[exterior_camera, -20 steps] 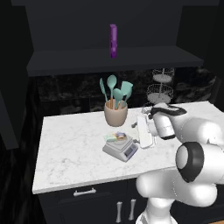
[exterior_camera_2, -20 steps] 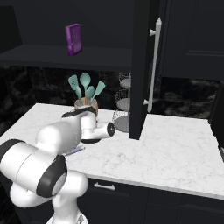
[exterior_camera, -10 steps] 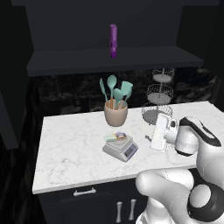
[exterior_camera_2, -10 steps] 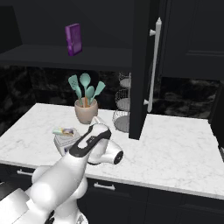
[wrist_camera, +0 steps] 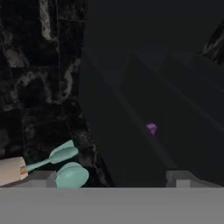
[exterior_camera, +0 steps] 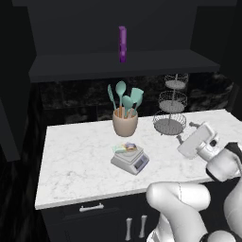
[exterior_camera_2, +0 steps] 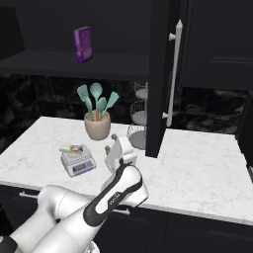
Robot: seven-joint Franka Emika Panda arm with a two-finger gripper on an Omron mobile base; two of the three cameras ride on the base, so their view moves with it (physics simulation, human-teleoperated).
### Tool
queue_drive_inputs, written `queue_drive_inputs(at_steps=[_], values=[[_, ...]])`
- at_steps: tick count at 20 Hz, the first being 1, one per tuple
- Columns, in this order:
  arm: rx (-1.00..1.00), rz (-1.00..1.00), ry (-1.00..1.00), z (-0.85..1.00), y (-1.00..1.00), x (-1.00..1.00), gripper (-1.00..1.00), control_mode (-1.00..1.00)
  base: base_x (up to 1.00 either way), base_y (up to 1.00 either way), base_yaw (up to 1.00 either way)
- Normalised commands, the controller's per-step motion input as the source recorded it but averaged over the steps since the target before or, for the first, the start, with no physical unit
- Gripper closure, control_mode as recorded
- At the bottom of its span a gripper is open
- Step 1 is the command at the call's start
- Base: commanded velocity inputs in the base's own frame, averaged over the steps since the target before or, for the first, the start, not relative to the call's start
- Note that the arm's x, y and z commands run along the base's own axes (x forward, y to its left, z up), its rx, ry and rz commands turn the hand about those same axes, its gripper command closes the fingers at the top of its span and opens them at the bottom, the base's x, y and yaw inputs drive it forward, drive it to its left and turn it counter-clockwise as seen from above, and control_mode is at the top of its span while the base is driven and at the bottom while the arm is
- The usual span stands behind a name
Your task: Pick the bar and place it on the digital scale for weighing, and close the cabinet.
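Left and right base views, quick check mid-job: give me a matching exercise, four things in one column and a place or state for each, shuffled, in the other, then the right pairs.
Things:
1. bar
2. cabinet door
3. purple container
4. gripper

Places or states:
A. standing on the cabinet shelf
B. swung open, edge toward the counter
C. lying on the digital scale
D. open and empty, above the counter right of the scale

Pairs: 1-C, 2-B, 3-A, 4-D
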Motion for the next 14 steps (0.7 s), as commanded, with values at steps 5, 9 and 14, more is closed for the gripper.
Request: queue_drive_inputs(at_steps=[5,9,14], values=[[0.06,-0.17,-0.36,0.78,-0.75,-0.59,-1.0,-1.0,0.0,0.0,0.0],[0.08,-0.07,-0.05,0.54,-0.83,-0.7,-1.0,-1.0,0.0,0.0,0.0],[0.08,-0.07,0.0,0.14,-0.95,-0.58,-1.0,-1.0,0.0,0.0,0.0]])
